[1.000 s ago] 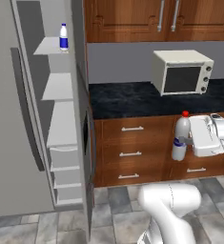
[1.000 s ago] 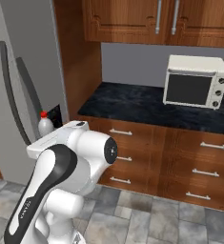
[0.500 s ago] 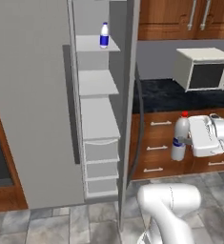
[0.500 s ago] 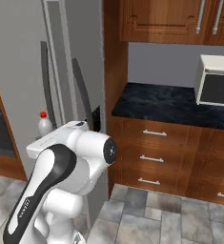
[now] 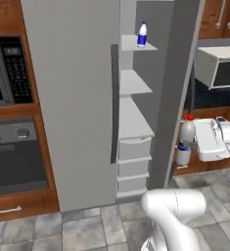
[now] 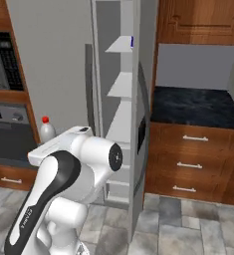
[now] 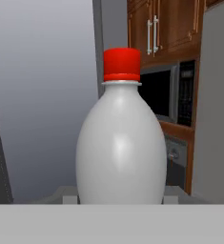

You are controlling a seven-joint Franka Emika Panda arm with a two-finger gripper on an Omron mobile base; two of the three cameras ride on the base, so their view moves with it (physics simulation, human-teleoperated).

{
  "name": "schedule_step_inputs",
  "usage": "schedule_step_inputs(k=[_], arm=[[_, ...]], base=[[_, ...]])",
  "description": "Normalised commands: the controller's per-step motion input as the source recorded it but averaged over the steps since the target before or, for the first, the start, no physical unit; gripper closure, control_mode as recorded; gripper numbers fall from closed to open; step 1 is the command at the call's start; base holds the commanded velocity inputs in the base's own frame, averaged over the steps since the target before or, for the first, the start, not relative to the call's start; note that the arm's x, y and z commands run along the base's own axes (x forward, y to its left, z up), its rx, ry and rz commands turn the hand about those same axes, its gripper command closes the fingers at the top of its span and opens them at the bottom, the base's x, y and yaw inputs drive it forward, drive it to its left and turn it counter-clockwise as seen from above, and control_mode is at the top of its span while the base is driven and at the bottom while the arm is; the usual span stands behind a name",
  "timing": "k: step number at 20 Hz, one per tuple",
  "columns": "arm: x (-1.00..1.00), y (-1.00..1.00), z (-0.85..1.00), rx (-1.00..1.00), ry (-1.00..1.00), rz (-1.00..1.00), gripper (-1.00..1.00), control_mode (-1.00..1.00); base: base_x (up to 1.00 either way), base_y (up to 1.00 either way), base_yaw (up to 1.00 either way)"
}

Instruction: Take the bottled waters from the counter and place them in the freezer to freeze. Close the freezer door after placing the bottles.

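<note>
So right up close, the pincer (image 5: 184,145) is pinching the red-capped bottle (image 5: 186,139), held upright in the air in front of the open freezer (image 5: 136,105). Further in, the freezer door (image 5: 72,98) is swung wide open, and the blue-labelled bottle (image 5: 142,34) stands on the top shelf (image 5: 136,44). Off right, the black surface (image 6: 198,107) sits over wooden drawers (image 6: 188,159).

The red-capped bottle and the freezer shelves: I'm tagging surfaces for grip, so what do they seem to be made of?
The red-capped bottle looks like smooth plastic, pale grey with a soft sheen and a matte red cap; whether it is see-through is unclear. The freezer shelves look like flat matte grey panels, plastic or painted metal: this rendering leaves that open.
</note>
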Motion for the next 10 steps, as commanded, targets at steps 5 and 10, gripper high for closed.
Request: schedule_step_inputs(k=[5, 10], arm=[[0.0, 0.0, 0.0, 0.0, 0.0, 0.0, 1.0, 1.0], [0.0, 0.0, 0.0, 0.0, 0.0, 0.0, 1.0, 1.0]], base=[[0.24, 0.84, -0.42], [0.21, 0.46, -0.69]])
